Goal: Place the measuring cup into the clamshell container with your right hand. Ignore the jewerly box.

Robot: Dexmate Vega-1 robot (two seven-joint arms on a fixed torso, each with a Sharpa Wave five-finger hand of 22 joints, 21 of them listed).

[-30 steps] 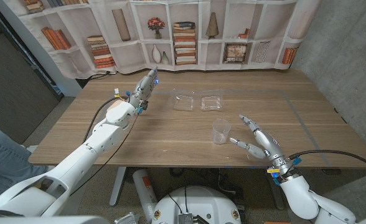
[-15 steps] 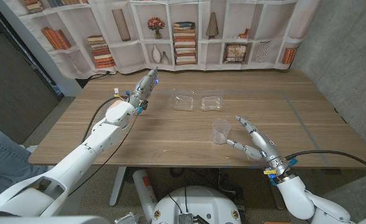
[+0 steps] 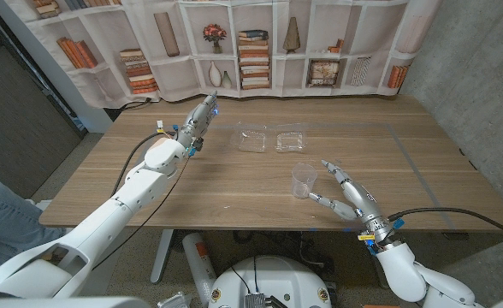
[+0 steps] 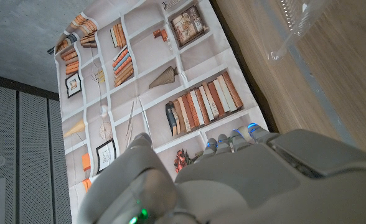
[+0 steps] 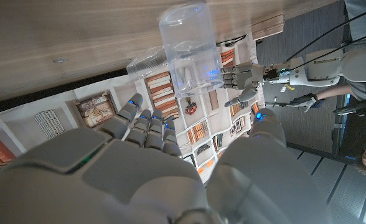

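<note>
Since prev. frames my right hand (image 3: 344,196) has crept toward the measuring cup (image 3: 304,180); nothing else moved. Hand spread, empty, thumb and fingers either side of the approach line, just short of the cup; contact not visible. Cup stands upright on the worktop (image 3: 234,184), nearer me than the clamshell container (image 3: 274,139), which lies open. Left hand (image 3: 202,119) hangs over the worktop, well apart, holding nothing; fingers look straight and together. Progress: none yet; grasp, carry, place all remain.

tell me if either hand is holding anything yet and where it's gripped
Nothing is held. The right hand is open beside the measuring cup, not touching it. The left hand holds nothing.
</note>
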